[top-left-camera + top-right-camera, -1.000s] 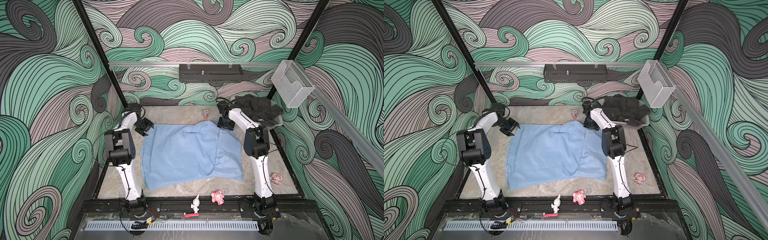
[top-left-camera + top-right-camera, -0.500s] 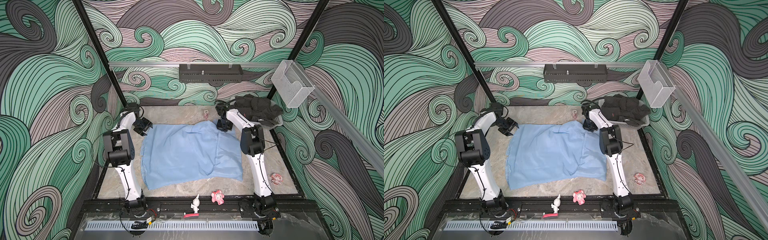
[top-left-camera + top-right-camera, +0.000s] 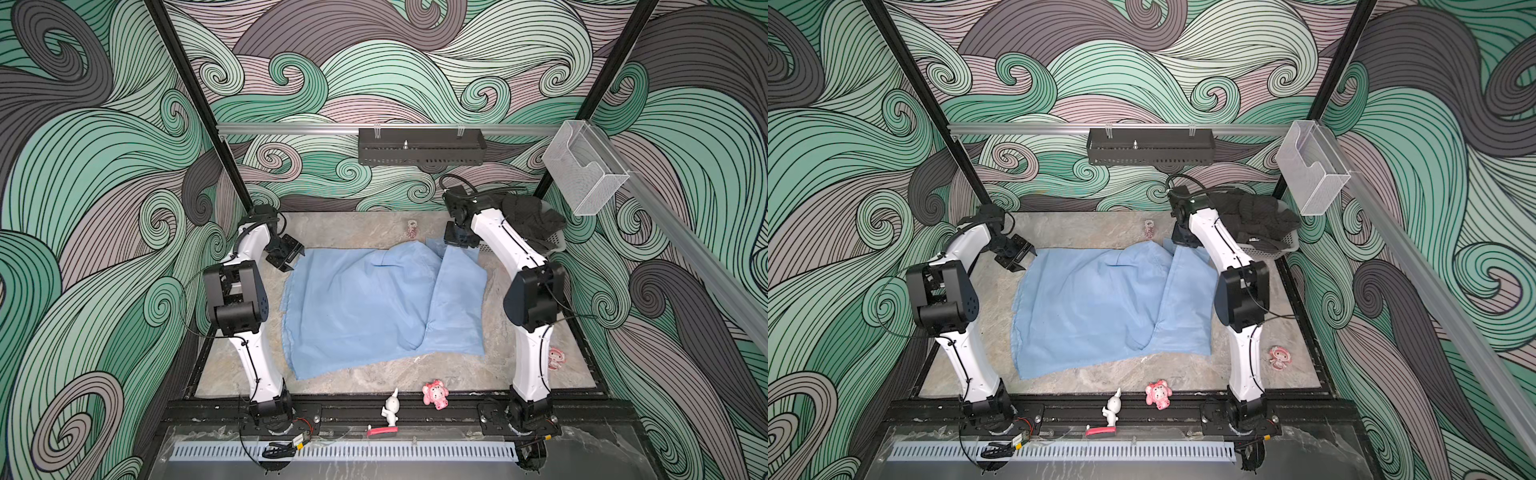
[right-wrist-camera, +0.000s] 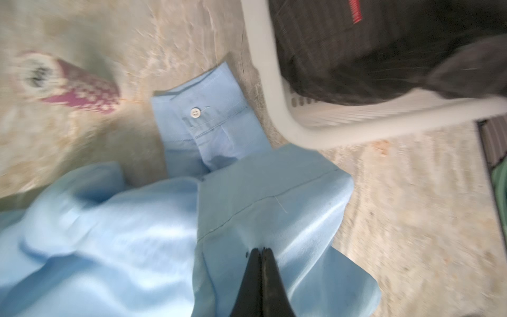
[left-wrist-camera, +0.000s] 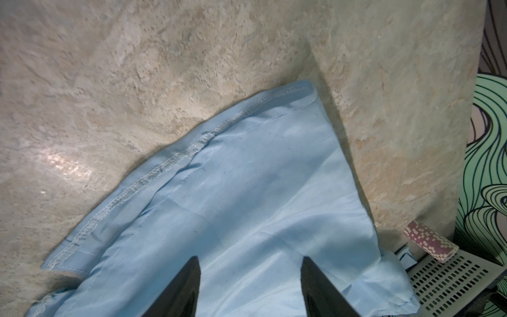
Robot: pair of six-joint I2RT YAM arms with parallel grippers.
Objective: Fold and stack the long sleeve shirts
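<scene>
One light-blue long sleeve shirt [image 3: 374, 307] [image 3: 1100, 307] lies spread on the stone-look table in both top views, with a fold along its right side. My left gripper [image 3: 294, 259] [image 3: 1025, 261] hovers open at the shirt's far left corner. In the left wrist view its fingers straddle bare fabric [image 5: 250, 259] near the stitched hem. My right gripper [image 3: 452, 247] [image 3: 1181, 245] [image 4: 262, 249] is shut on a pinch of the shirt at its far right edge, where the cloth tents around the tips. A buttoned cuff [image 4: 208, 118] lies just beyond it.
A white basket [image 3: 555, 245] [image 4: 274, 82] of dark clothes [image 3: 532, 216] stands at the far right, close to the right gripper. A stack of purple chips [image 3: 412, 228] [image 5: 430, 241] sits behind the shirt. Small toys [image 3: 391, 409] [image 3: 434, 394] [image 3: 555, 358] line the front and right edges.
My right gripper has closed on the shirt's far right edge and shifted slightly toward the back. The left arm and the shirt's body have hardly moved.
</scene>
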